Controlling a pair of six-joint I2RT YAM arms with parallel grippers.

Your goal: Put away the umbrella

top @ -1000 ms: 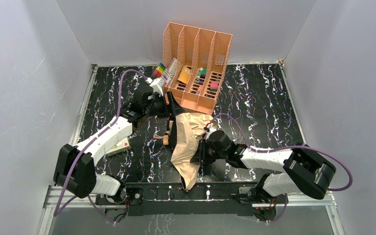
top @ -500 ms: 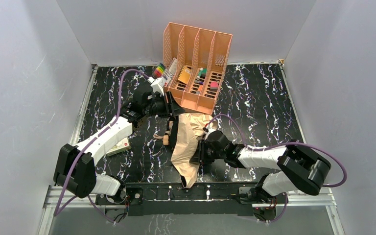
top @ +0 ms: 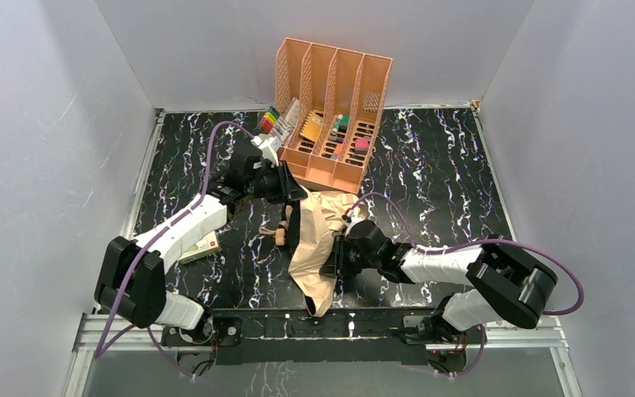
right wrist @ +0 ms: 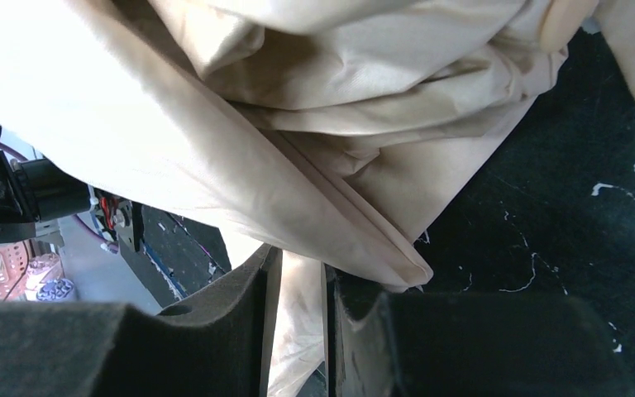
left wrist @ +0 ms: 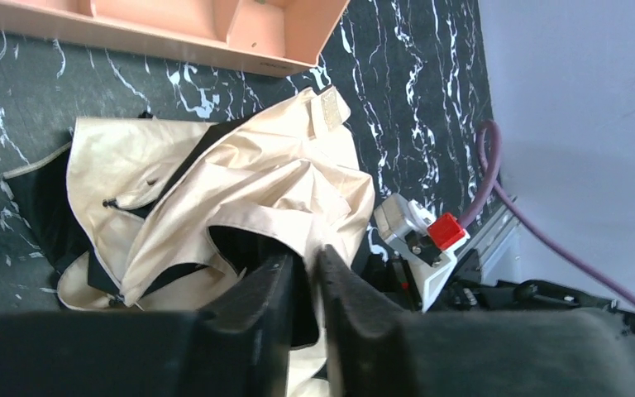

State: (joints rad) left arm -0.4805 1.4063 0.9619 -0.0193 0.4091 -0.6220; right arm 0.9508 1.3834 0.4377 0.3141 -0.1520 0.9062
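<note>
The umbrella (top: 318, 240) lies crumpled in the middle of the table, its tan canopy showing black patches. My left gripper (top: 292, 185) is at its far end, just in front of the organizer. In the left wrist view the umbrella (left wrist: 215, 182) spreads ahead, and the left gripper (left wrist: 306, 260) has its jaws nearly together on a black-and-tan fold. My right gripper (top: 332, 261) sits at the canopy's right edge. In the right wrist view the right gripper (right wrist: 302, 265) stands narrow with pale fabric of the umbrella (right wrist: 339, 124) between its jaws, a folded hem draped over one fingertip (right wrist: 355, 285).
A peach file organizer (top: 335, 116) holding small items stands at the back, and its base (left wrist: 174, 25) shows in the left wrist view. Coloured markers (top: 269, 121) lie to its left. A small cream box (top: 201, 246) rests beside my left forearm. Grey walls enclose three sides.
My left gripper's jaws have drawn in on the canopy fold, and that arm has barely shifted. The right arm and the umbrella have barely moved.
</note>
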